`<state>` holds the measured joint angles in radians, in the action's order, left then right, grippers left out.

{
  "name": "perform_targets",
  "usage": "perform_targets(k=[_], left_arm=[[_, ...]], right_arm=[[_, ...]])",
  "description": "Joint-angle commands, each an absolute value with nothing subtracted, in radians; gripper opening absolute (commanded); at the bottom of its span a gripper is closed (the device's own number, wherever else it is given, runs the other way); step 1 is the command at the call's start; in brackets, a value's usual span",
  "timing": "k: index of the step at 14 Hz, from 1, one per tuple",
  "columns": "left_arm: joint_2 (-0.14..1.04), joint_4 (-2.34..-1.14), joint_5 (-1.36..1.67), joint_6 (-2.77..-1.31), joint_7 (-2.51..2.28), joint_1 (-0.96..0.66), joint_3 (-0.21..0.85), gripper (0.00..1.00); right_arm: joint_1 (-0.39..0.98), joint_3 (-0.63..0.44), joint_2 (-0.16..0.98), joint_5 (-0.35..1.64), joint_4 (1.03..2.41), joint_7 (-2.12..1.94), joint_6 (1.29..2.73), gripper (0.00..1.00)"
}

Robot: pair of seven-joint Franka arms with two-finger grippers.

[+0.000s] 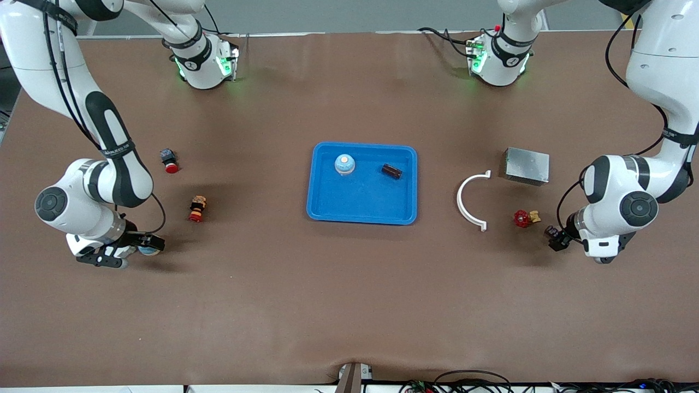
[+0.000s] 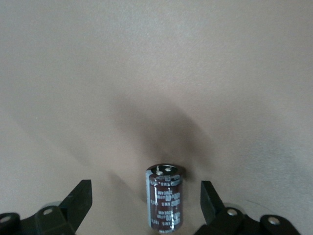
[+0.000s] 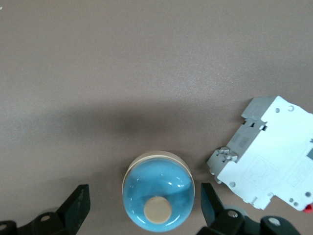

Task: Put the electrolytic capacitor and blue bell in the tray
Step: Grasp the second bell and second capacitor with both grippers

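Front view is showing us the tray [image 1: 360, 203] already holding a blue bell [image 1: 344, 163] and an electrolytic capacitor [image 1: 391, 171], lying near each other but apart.

Well away from the tray, toward the left arm's end of the table, we are seeing the left gripper [image 2: 145, 184] spread wide around a second capacitor [image 2: 165, 203], with neither finger touching it. Toward the right arm's end, the right gripper [image 3: 144, 187] is likewise gaping around a second bell [image 3: 157, 198], gripping nothing, with a white circuit breaker [image 3: 264, 152] just beside it.

We are judging the capacitor light, rigid and slick-sleeved, so we would be pinching it across its barrel. The bell's glossy dome looks slippery, so we would be closing low on its base rim.
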<state>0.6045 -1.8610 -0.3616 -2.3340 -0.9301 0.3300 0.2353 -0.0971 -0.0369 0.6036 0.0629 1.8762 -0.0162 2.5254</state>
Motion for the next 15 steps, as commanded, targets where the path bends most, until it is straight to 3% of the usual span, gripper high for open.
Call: perform_targets(k=[1, 3, 7, 9, 10, 13, 14, 15], left_arm=[[0.595, -1.881, -0.371, -2.352, -0.936, 0.347, 0.252, 0.68], [0.598, -1.881, -0.371, -2.352, -0.934, 0.344, 0.252, 0.55], [0.598, -1.882, -0.370, -2.352, -0.937, 0.336, 0.253, 0.04], [0.592, -1.881, -0.370, -2.345, -0.939, 0.336, 0.270, 0.00], [0.585, -1.879, -0.370, -2.339, -0.940, 0.339, 0.287, 0.00], [0.561, -1.873, -0.368, -2.335, -0.943, 0.339, 0.319, 0.00], [0.549, -1.875, -0.370, -2.333, -0.943, 0.339, 0.325, 0.00], [0.537, -1.873, -0.370, -2.326, -0.942, 0.336, 0.337, 0.00]], right_arm=[[-0.117, -0.018, 0.626, 0.087, 1.861, -0.043, 2.539, 1.00], [-0.117, -0.020, 0.626, 0.087, 1.861, -0.043, 2.540, 1.00], [-0.117, -0.020, 0.626, 0.087, 1.861, -0.043, 2.540, 1.00], [-0.117, -0.020, 0.627, 0.087, 1.861, -0.043, 2.540, 1.00], [-0.114, -0.020, 0.626, 0.087, 1.861, -0.043, 2.540, 0.94], [-0.112, -0.020, 0.626, 0.086, 1.861, -0.043, 2.540, 0.45], [-0.112, -0.020, 0.626, 0.086, 1.862, -0.044, 2.540, 0.37], [-0.110, -0.020, 0.626, 0.086, 1.862, -0.044, 2.542, 0.35]])
